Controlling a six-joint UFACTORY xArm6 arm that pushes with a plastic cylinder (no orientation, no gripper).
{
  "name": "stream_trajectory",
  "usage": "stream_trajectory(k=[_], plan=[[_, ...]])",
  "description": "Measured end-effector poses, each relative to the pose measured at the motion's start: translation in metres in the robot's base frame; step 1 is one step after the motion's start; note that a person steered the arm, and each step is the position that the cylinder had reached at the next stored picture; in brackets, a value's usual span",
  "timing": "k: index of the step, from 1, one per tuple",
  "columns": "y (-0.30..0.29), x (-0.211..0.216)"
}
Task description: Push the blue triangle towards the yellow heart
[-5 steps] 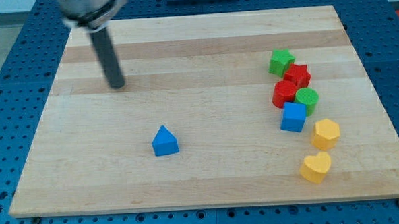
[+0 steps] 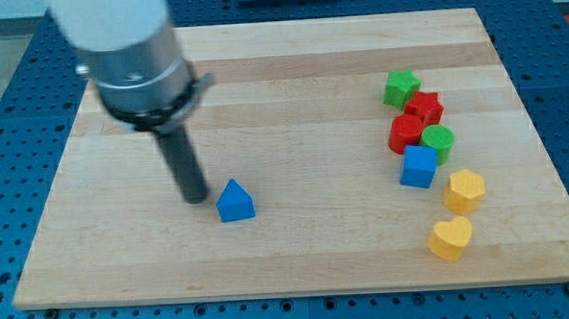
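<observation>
The blue triangle (image 2: 234,201) lies on the wooden board (image 2: 290,73), left of centre toward the view's bottom. My tip (image 2: 196,197) stands just to its left, very near it; I cannot tell if they touch. The yellow heart (image 2: 450,239) lies at the view's bottom right, far to the right of the triangle and slightly lower.
A cluster stands at the view's right: a green star (image 2: 401,87), a red star (image 2: 424,106), a red block (image 2: 406,132), a green round block (image 2: 439,143), a blue cube (image 2: 419,166), and a yellow hexagon (image 2: 465,189) just above the heart.
My tip has moved down and slightly right from the board's upper left to just left of the blue triangle. No block has moved.
</observation>
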State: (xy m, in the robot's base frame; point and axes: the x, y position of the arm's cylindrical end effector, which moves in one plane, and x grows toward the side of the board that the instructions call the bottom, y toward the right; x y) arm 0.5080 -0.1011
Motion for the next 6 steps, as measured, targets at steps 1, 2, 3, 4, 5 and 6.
stream_trajectory(k=[1,2,3,4,5,6], plan=[[0.054,0.000],[0.082,0.000],[0.082,-0.011],[0.081,-0.012],[0.059,-0.016],[0.021,-0.020]])
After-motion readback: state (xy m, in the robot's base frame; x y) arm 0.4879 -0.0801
